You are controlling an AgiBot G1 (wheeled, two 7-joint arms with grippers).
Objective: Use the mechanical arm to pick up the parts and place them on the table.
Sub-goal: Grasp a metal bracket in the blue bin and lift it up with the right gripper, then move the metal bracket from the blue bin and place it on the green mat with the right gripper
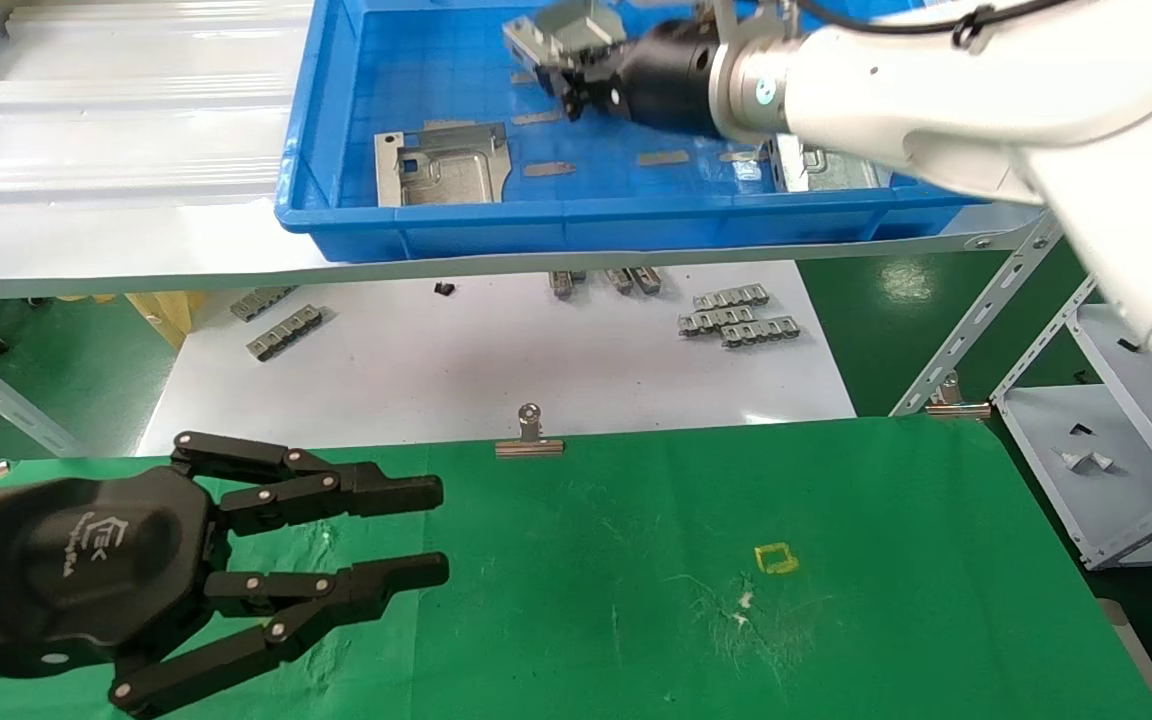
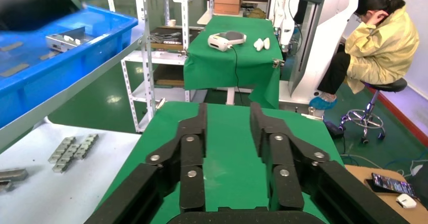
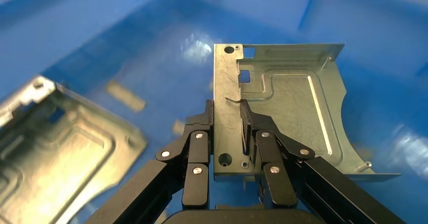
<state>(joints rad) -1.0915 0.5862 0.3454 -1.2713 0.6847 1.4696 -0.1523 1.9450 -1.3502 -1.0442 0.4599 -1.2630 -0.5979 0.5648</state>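
Your green table (image 1: 636, 600) lies nearest you with its whole middle bare, and the blue tray (image 1: 436, 225) sits raised beyond its far edge, so the carry runs from the tray back toward you and down. Two parts remain in the tray: one (image 1: 443, 165) near its front wall, another (image 1: 821, 170) half hidden under the right arm. The right gripper (image 3: 227, 115) has its fingers closed on the flange of the third part (image 3: 287, 103), which hangs lifted above the tray floor. The pinch is only on one edge, so lift clear of the tray wall, move slowly, and lower it flat. The left gripper (image 1: 416, 535) rests partly open and empty over the table's near-left corner; steer clear of it.
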